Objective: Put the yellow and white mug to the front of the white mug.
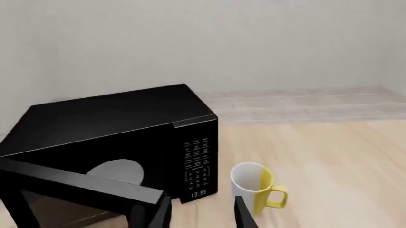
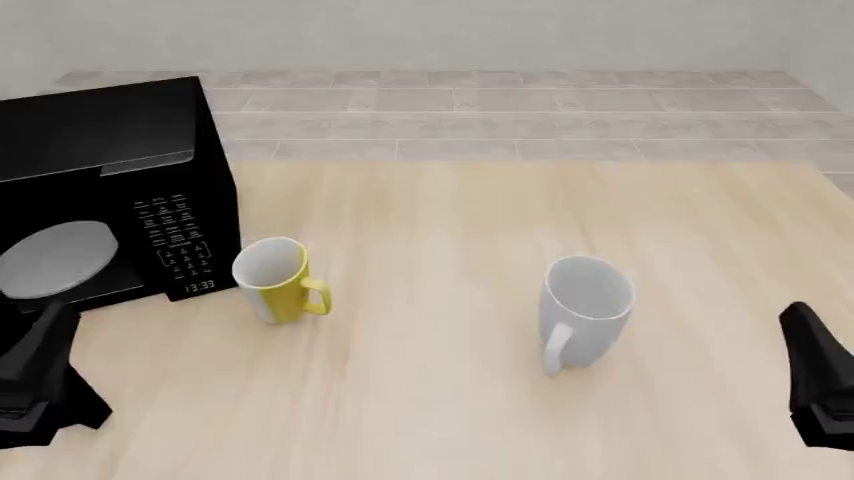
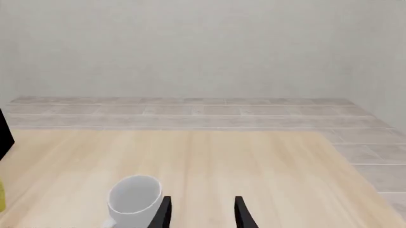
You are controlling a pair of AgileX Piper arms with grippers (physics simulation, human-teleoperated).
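Yellow and white mug (image 2: 278, 280), glossy and upright, stands ahead of the left pincer (image 1: 201, 213), untouched; white mug (image 2: 583, 308) sits near the right pincer (image 3: 200, 212). Both pincers apart on the pale wood tabletop (image 2: 441, 390).

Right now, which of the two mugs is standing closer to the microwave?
The yellow and white mug, the smaller one, stands just beside the microwave. The taller, plain white mug stands well off toward the right arm's side.
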